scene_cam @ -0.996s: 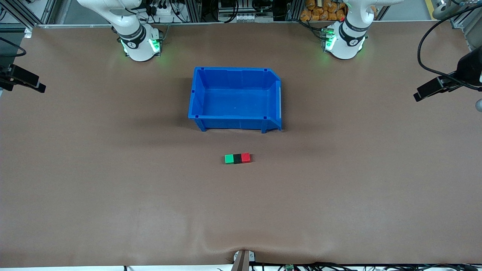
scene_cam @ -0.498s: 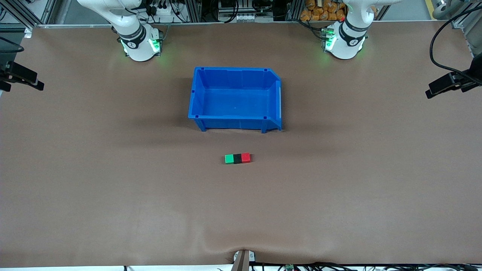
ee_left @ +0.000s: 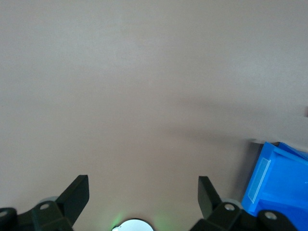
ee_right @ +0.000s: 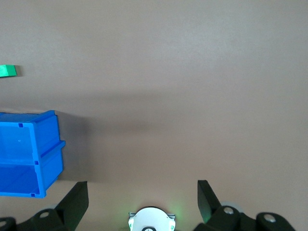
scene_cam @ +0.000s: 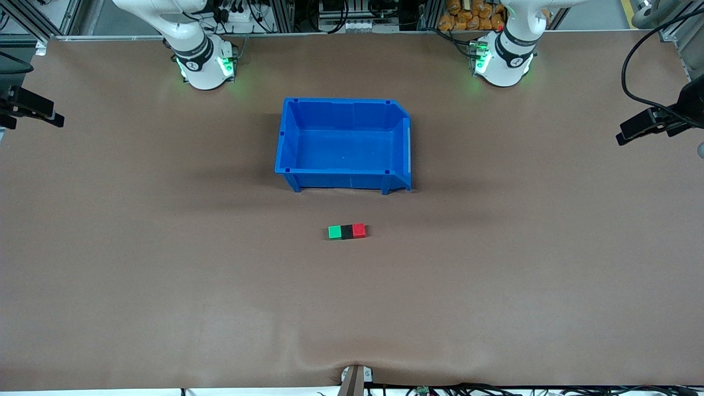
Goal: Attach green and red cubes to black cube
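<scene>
The green cube [scene_cam: 334, 232], the black cube [scene_cam: 346, 231] and the red cube [scene_cam: 359, 230] lie touching in one row on the brown table, the black one in the middle, nearer to the front camera than the blue bin [scene_cam: 344, 144]. The green cube also shows at the edge of the right wrist view [ee_right: 8, 70]. My left gripper [scene_cam: 624, 135] hangs open and empty over the left arm's end of the table, its jaws wide apart in the left wrist view [ee_left: 143, 195]. My right gripper [scene_cam: 52, 118] hangs open and empty over the right arm's end [ee_right: 143, 197].
The blue bin is empty and stands between the two arm bases and the cubes; it shows in the left wrist view [ee_left: 279, 183] and the right wrist view [ee_right: 29, 154]. The arm bases [scene_cam: 206, 63] [scene_cam: 503, 60] glow green. A fold in the table cover [scene_cam: 330, 360] runs along the front edge.
Both grippers have drawn outward toward their ends of the table; the left one has since crept back slightly. The three cubes and the bin have not moved.
</scene>
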Robot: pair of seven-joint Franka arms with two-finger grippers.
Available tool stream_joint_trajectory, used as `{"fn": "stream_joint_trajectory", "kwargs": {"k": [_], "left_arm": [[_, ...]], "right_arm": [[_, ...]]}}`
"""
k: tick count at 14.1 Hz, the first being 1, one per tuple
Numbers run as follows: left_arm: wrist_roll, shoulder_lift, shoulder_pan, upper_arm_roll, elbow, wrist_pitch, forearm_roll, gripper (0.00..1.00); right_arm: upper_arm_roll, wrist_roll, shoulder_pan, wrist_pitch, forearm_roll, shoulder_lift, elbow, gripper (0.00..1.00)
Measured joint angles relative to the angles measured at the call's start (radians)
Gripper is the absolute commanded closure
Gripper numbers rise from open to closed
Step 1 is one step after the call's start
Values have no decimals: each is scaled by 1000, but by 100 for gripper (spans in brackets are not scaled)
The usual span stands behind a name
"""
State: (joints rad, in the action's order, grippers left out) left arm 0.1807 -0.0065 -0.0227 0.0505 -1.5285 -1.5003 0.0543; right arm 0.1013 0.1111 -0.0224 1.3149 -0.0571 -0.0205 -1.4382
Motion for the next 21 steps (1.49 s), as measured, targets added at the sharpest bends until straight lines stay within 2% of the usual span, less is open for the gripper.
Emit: {"fn": "stream_joint_trajectory", "kwargs": {"k": [3, 5, 21], "left_arm": [[-2, -82, 20, 7, -112, -53, 0, 0], [-2, -114, 43, 9, -144, -54, 0, 0], [-2, -116, 44, 5, -101, -4, 0, 0]], "right_arm": [[1, 0, -12, -10, 0, 0, 0, 0], [1, 0, -13, -30, -1, 0, 0, 0], [-7, 0, -12, -32, -1, 0, 6, 0]]}}
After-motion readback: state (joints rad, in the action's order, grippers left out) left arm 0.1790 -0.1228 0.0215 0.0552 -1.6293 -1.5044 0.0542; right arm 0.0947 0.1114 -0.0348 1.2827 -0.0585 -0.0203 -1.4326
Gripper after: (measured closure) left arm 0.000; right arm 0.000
